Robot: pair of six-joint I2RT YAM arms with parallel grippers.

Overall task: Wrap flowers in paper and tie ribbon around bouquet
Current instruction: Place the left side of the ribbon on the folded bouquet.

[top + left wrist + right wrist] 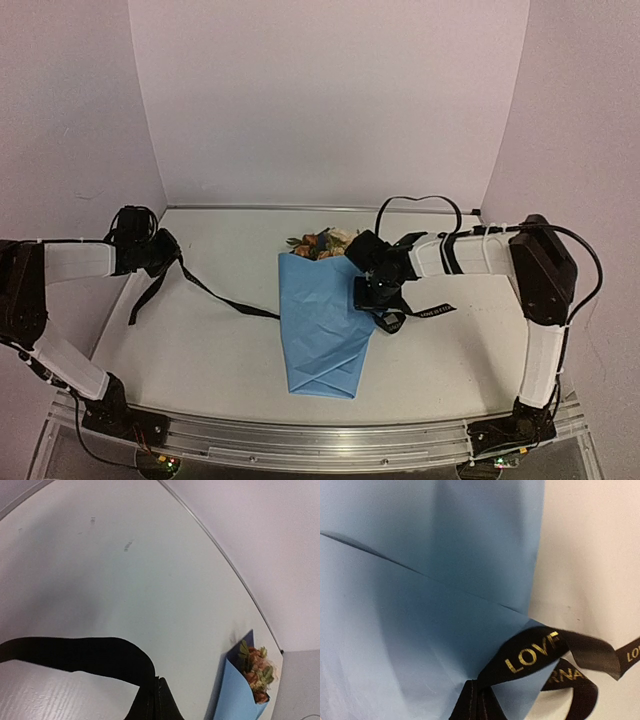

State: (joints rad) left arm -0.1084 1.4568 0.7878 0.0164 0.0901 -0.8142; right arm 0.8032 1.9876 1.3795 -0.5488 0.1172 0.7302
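Observation:
The bouquet (325, 325) lies mid-table as a light blue paper cone, its point toward me. The flowers (320, 243) show cream and orange at its far, wide end. The black ribbon (235, 303) runs from my left gripper (168, 252) to the cone's left edge and comes out on the right (432, 312). In the left wrist view that gripper (156, 680) is shut on the ribbon (75, 655), with the bouquet (240, 695) far off. My right gripper (385, 308) hovers at the cone's right edge. Its wrist view shows the gripper (479, 687) shut on the gold-lettered ribbon (535, 652) over the paper (420, 605).
White walls close the white table (230, 370) in at the back and both sides. A metal rail (320, 440) with both arm bases runs along the near edge. A black cable (420, 203) loops above the right arm. A loose ribbon tail (145, 300) hangs below the left gripper.

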